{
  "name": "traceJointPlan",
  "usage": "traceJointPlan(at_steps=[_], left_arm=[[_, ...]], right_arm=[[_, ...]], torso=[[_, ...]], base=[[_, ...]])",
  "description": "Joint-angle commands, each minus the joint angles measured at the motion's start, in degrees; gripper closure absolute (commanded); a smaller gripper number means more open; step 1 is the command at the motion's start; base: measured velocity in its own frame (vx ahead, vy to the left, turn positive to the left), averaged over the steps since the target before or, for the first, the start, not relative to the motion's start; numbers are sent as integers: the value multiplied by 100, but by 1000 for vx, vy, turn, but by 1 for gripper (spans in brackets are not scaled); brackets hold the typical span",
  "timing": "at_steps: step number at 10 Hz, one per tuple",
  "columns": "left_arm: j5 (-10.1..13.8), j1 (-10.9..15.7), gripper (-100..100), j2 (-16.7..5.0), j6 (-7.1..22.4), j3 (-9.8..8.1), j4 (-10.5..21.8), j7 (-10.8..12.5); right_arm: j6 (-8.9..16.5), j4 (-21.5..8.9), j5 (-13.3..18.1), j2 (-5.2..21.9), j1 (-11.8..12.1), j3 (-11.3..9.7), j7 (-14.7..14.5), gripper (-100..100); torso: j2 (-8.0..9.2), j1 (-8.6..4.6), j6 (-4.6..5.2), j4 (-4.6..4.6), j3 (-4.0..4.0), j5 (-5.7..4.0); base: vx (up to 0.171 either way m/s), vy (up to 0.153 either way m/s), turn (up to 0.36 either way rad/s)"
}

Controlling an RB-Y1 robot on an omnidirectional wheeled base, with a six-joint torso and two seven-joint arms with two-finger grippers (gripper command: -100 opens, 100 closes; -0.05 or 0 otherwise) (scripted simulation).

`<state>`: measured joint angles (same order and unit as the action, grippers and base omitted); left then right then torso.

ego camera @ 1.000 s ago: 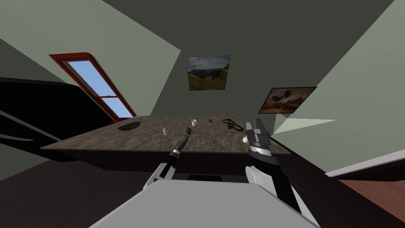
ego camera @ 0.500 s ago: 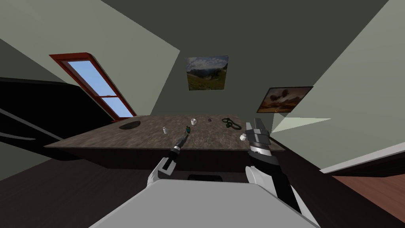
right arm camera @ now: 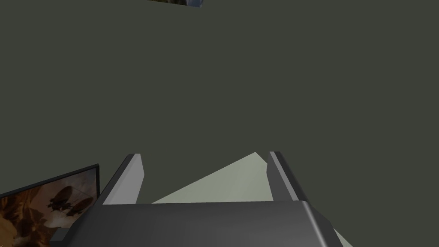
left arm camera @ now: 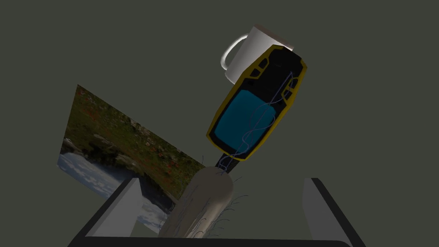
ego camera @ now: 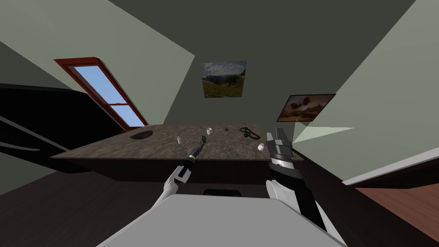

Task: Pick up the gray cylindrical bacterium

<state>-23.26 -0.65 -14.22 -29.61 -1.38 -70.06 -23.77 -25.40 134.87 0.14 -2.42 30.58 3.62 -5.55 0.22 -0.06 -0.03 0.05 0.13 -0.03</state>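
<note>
left gripper [left arm camera: 221, 185], fingers wide apart; gray bacterium [left arm camera: 200, 206] between, untouched

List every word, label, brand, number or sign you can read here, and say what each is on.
None can be read.
The handheld device shows a blank teal screen and an unmarked black and yellow case.
The white mug is plain.
The small things on the table in the head view are too small to tell.
</note>
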Motion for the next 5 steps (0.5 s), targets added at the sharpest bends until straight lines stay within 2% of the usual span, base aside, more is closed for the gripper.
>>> traceJointPlan(at_steps=[1, 2, 4, 5], left_arm=[[-86, 286, -100, -42, -127, -145, 286, 77], [-86, 434, -100, -42, -127, -145, 403, 77], [-86, 476, -100, -42, -127, -145, 653, 77], [-157, 762, -100, -85, -256, -279, 833, 141]], right_arm=[[0, 0, 0, 0, 0, 0, 0, 0], [0, 0, 0, 0, 0, 0, 0, 0], [0, 0, 0, 0, 0, 0, 0, 0], [0, 0, 0, 0, 1, 0, 0, 0]], torso=[[0, 0, 0, 0, 0, 0], [7, -3, 1, 2, 4, -1], [-7, 1, 0, -1, -3, 0], [-17, 6, 0, -3, -9, 1]], base=[[-80, -32, -9], [-67, -29, -4], [-13, -8, 0], [-40, -19, -11]])
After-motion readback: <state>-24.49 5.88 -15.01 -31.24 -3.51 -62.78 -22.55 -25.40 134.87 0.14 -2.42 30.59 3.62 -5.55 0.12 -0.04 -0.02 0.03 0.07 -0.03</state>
